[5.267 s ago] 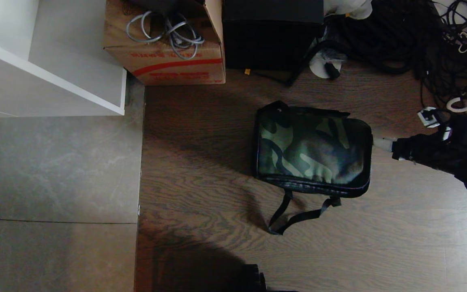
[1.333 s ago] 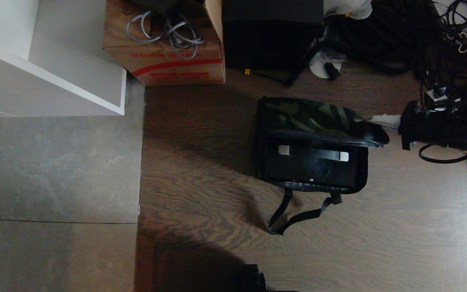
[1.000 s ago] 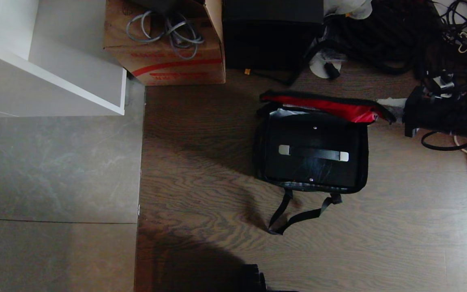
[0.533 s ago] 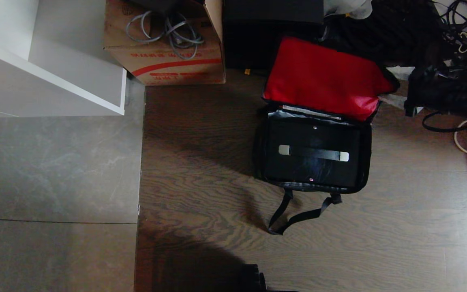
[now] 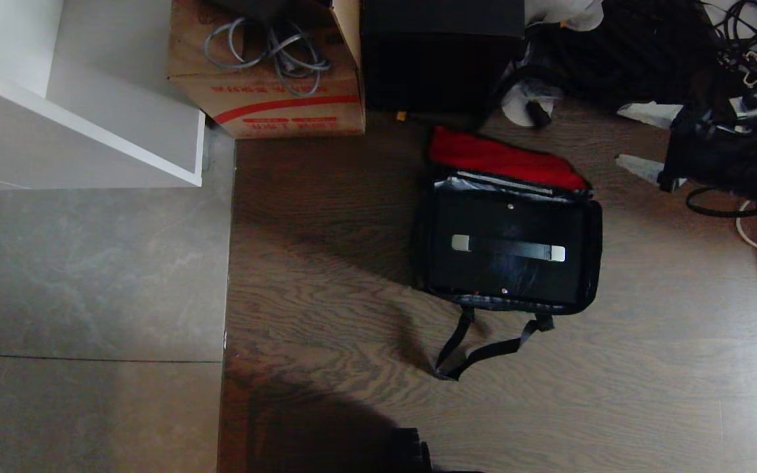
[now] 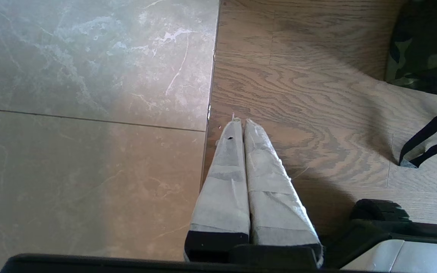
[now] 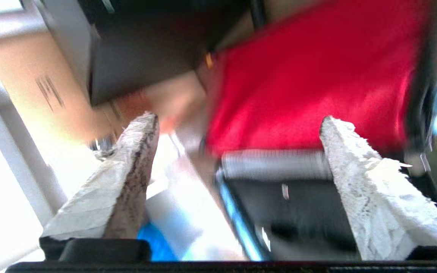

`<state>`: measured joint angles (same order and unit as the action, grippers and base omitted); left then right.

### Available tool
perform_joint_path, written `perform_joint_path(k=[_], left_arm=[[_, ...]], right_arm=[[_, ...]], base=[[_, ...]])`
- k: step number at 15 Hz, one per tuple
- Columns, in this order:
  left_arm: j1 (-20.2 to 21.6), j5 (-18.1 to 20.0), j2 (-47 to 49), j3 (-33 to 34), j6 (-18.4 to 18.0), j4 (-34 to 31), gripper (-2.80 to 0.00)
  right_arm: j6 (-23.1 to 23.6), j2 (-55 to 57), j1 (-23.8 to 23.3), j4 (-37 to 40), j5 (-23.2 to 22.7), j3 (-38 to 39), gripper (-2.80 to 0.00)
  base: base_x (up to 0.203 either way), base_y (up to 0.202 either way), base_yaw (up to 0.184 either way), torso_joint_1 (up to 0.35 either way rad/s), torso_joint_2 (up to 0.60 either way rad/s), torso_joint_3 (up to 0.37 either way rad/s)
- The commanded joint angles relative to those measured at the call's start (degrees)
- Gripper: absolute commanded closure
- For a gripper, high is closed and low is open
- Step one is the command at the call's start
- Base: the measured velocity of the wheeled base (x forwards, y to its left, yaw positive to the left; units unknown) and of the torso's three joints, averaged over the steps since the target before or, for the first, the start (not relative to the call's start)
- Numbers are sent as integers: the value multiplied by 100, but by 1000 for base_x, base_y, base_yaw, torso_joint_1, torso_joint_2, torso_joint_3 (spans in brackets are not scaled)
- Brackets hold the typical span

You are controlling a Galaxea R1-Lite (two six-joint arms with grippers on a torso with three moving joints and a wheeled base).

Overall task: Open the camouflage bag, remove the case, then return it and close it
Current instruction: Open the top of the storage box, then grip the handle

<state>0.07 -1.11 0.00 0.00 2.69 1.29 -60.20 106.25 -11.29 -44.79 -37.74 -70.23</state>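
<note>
Red-lined camouflage bag (image 5: 503, 157) open, case (image 5: 506, 253) inside (right gripper (image 5: 631, 141) fingers spread, left gripper (image 6: 240, 125) fingers pressed together)

This looks like a storage corner of a lab or workshop. The floor (image 5: 326, 315) is wood-look planking meeting grey stone tile (image 5: 89, 276). Against the far edge stand an open cardboard box (image 5: 267, 92) holding loose grey cables (image 5: 273, 49) (red printing on its side), a plain black box (image 5: 441, 56) and a heap of black cords (image 5: 621, 59). A white shelf unit (image 5: 76, 112) occupies the corner.
</note>
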Motion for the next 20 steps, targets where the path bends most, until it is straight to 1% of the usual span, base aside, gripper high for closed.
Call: perform_joint_path(k=[1, 2, 4, 6, 9, 10, 12, 15, 17, 18, 20], left_arm=[[1, -3, 0, 62, 3, 3, 0], [1, -3, 0, 62, -2, 3, 0], [1, -3, 0, 62, 3, 3, 0], [1, -3, 0, 62, 3, 3, 0], [1, -3, 0, 62, -3, 3, 0], [1, -3, 0, 62, -1, 3, 0], [1, -3, 0, 62, -4, 3, 0], [1, -3, 0, 62, 0, 3, 0], [1, -3, 0, 62, 3, 3, 0], [1, -3, 0, 62, 3, 3, 0], [1, -3, 0, 62, 3, 3, 0]], right_arm=[[-34, -232, -5, -12, -49, 218, -280], [-23, -307, 3, -12, -58, 402, 0], [-12, -459, 34, 9, -239, 862, 0], [50, -702, 86, 49, -599, 1419, 0], [382, -1203, 165, 92, -993, 2445, 0], [588, -1450, 199, 183, -1111, 2849, 0], [1220, -1942, 267, 499, -1203, 3404, 0], [2346, -2749, 335, 1306, -1233, 4194, 0], [2996, -3345, 350, 1930, -1174, 4518, 0], [3201, -3556, 353, 2189, -1083, 4639, 0], [3386, -3911, 355, 2542, -929, 4805, 0]], base=[[0, 0, 0, 0, 0, 0], [0, 0, 0, 0, 0, 0], [0, 0, 0, 0, 0, 0], [0, 0, 0, 0, 0, 0], [0, 0, 0, 0, 0, 0], [0, 0, 0, 0, 0, 0], [0, 0, 0, 0, 0, 0], [0, 0, 0, 0, 0, 0], [0, 0, 0, 0, 0, 0], [0, 0, 0, 0, 0, 0], [0, 0, 0, 0, 0, 0]])
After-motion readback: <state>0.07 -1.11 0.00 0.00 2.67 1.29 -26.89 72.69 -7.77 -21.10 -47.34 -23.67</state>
